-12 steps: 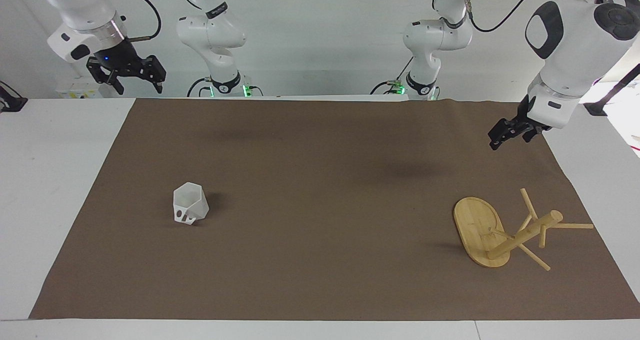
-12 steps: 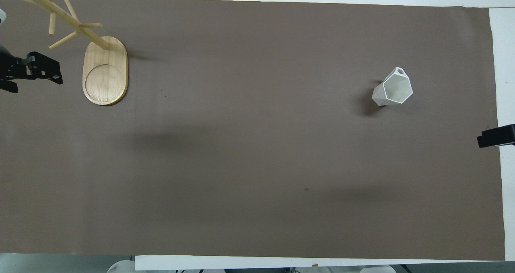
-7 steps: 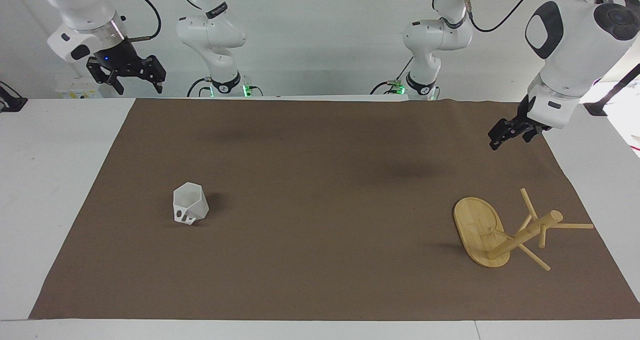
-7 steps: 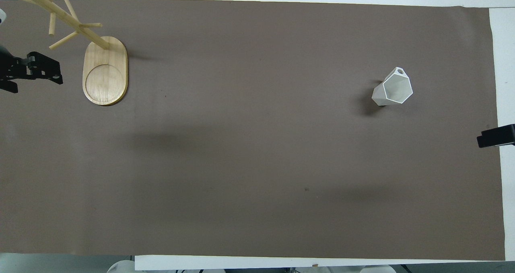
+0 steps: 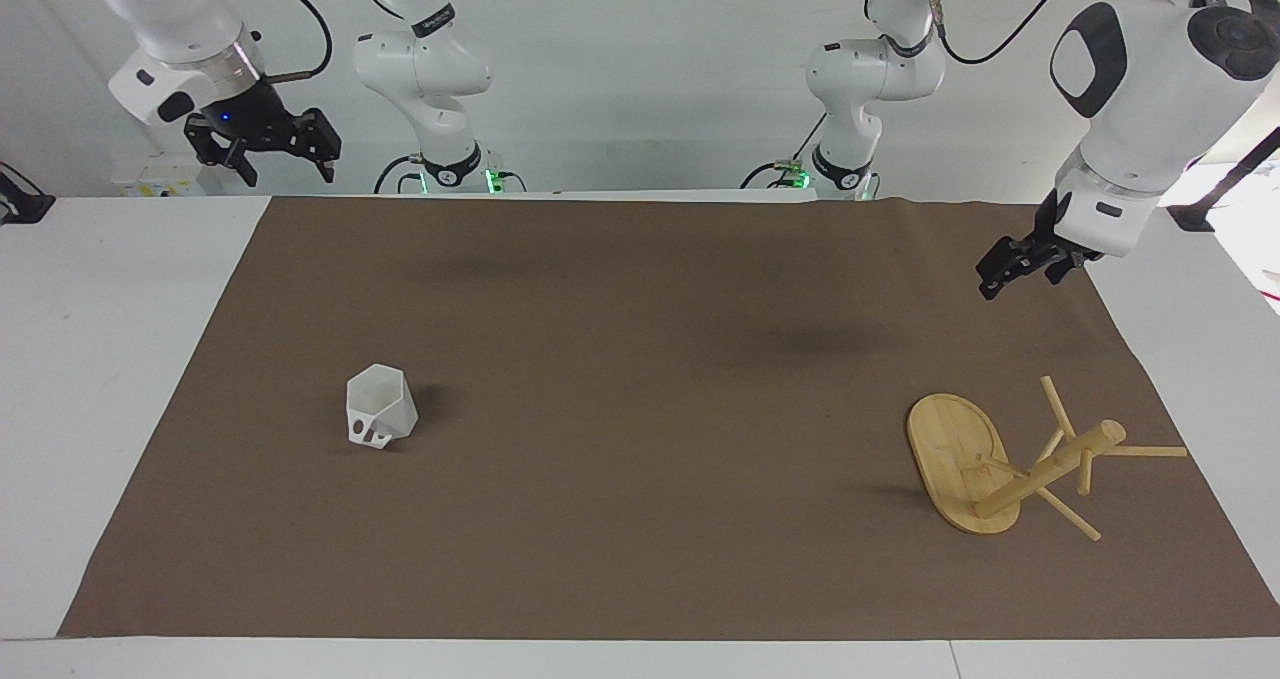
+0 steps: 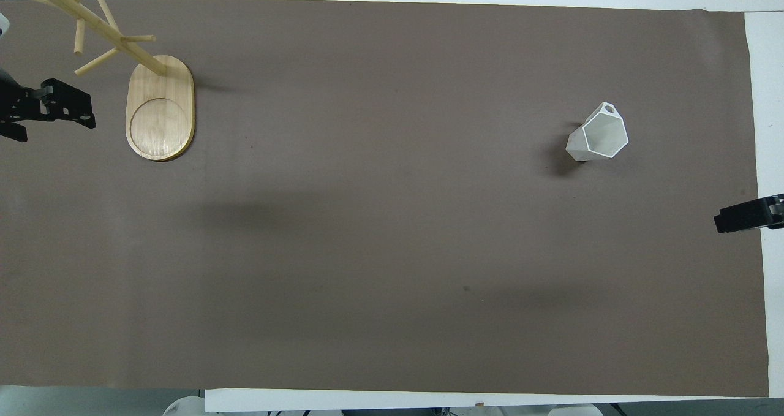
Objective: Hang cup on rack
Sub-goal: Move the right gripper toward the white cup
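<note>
the cup (image 5: 379, 420) stands upright on the desk (image 5: 640, 399) at the right arm's end, well apart from the rack (image 5: 1010, 464), so the right tool (image 5: 268, 149) hangs high with fingers apart, while the left tool (image 5: 1020, 264), fingers unclear, waits.
</note>
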`<state>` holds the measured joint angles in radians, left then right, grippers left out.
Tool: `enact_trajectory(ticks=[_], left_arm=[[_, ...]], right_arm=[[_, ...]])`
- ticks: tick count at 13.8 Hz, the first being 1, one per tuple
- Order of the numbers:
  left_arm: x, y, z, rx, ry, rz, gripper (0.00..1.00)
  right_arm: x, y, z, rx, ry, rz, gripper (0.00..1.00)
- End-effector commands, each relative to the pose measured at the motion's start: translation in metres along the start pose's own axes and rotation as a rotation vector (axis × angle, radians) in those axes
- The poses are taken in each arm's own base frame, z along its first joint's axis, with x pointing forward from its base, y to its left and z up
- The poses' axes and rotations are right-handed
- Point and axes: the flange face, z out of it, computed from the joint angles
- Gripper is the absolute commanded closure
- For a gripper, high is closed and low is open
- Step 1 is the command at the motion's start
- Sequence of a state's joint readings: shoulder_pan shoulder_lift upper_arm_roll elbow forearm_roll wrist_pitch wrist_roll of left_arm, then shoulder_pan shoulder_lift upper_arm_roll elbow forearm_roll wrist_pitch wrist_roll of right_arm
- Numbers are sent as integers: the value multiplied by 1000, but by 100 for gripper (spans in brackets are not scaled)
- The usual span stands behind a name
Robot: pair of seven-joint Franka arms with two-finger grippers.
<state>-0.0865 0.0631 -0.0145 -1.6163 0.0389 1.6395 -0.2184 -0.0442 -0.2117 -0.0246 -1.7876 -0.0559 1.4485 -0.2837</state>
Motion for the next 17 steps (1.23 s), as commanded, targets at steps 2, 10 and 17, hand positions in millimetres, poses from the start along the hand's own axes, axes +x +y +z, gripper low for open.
enact_trajectory(ticks=[2, 10, 17], left_arm=[[-4, -3, 0, -7, -6, 9, 0], [-4, -3, 0, -7, -6, 9, 0], [-4, -3, 0, -7, -6, 8, 0]], right_arm=[[9, 15, -3, 4, 80, -409, 1], [87, 179, 136, 341, 499, -1041, 1], [118, 201, 303, 717, 1010, -1097, 1]])
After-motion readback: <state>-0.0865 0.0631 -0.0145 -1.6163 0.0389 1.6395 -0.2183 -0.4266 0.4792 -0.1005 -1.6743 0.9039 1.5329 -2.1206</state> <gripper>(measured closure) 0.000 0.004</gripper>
